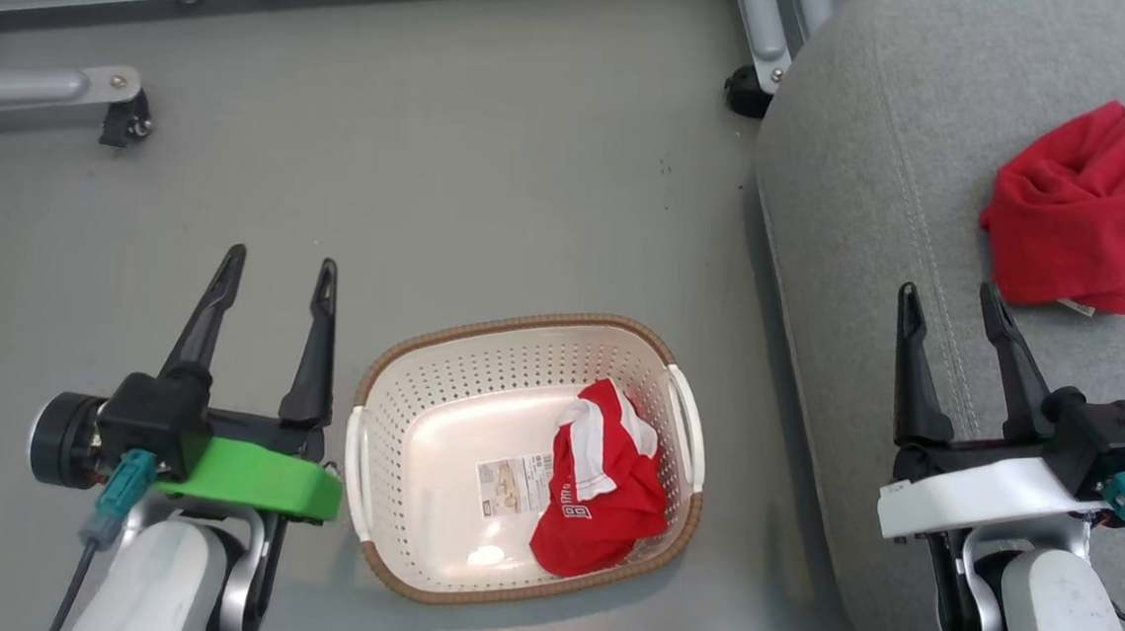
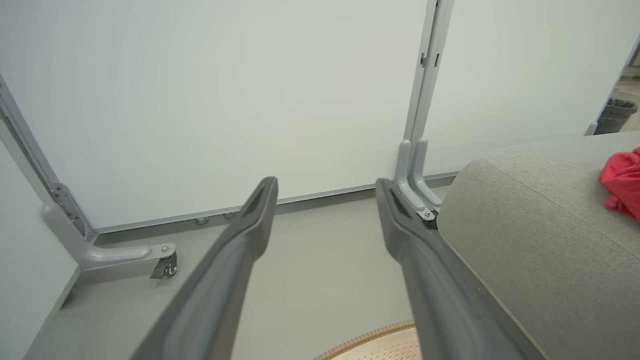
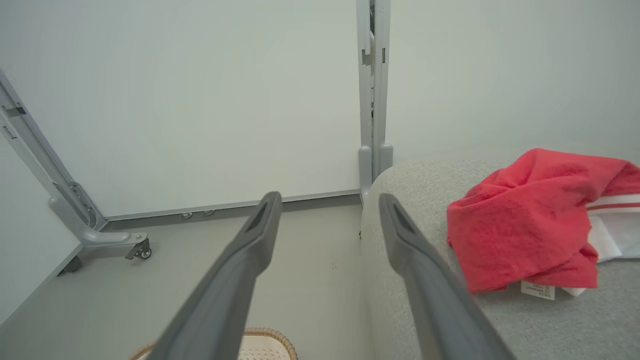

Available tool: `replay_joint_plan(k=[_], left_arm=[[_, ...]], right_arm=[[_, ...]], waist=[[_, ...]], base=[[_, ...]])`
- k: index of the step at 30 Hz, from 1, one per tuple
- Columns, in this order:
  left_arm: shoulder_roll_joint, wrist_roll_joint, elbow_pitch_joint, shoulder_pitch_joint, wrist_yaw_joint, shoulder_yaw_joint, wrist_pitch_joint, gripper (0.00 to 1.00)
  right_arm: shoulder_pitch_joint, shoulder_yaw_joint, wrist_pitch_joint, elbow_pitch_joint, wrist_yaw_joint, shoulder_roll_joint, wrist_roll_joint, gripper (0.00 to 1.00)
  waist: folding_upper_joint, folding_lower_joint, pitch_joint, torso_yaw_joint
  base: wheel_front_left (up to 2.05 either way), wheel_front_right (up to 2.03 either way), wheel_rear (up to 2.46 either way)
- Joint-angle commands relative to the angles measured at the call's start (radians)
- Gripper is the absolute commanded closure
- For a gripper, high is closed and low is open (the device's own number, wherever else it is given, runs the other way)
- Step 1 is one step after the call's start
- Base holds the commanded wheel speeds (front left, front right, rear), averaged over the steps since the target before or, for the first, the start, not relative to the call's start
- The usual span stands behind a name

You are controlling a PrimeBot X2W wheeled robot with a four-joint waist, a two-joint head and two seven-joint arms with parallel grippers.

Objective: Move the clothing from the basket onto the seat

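Beside the open left gripper (image 1: 281, 261), a red white-trimmed garment (image 1: 599, 496) lies in the cream perforated plastic basket (image 1: 522, 321), lengthwise parallel to it, its lettering unreadable. Another red garment (image 1: 1085, 209) tops the grey upholstered seat (image 1: 859, 178) beyond the open right gripper (image 1: 949, 288).

Count: 2 garments (basket garment (image 1: 599, 501), seat garment (image 1: 1085, 204)); 1 basket (image 1: 480, 359); 1 seat (image 1: 859, 178); 2 grippers (left gripper (image 1: 281, 258), right gripper (image 1: 949, 288)).

Bright, even light, soft shadows; glare whitens the floor of the basket (image 1: 435, 445); wrist views warp at edges.
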Motion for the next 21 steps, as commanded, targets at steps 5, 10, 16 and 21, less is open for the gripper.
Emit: replay_joint_plan(k=[5, 10, 16, 21], left_arm=[[-0.02, 0.034, 0.003, 0.076, -0.006, 0.098, -0.003, 0.0], [-0.037, 0.06, 0.011, 0.135, -0.037, 0.16, -0.003, 0.0], [-0.066, 0.098, 0.023, 0.2, -0.07, 0.189, -0.003, 0.0], [-0.087, 0.114, 0.039, 0.236, -0.087, 0.203, -0.003, 0.0]], right_arm=[[0.056, 0.001, 0.03, -0.032, -0.002, -0.002, -0.006, 0.0], [0.103, 0.006, 0.057, -0.055, -0.002, -0.002, -0.008, 0.0], [0.158, 0.015, 0.085, -0.076, -0.002, -0.002, -0.007, 0.0], [0.195, 0.023, 0.104, -0.089, -0.002, -0.002, -0.008, 0.0]], waist=[[0.0, 0.0, -0.096, 0.087], [0.0, 0.0, -0.139, 0.1], [0.0, 0.0, -0.188, 0.093], [0.0, 0.0, -0.217, 0.089]], base=[[0.0, 0.0, 0.0], [0.0, 0.0, 0.0], [0.0, 0.0, 0.0], [0.0, 0.0, 0.0]])
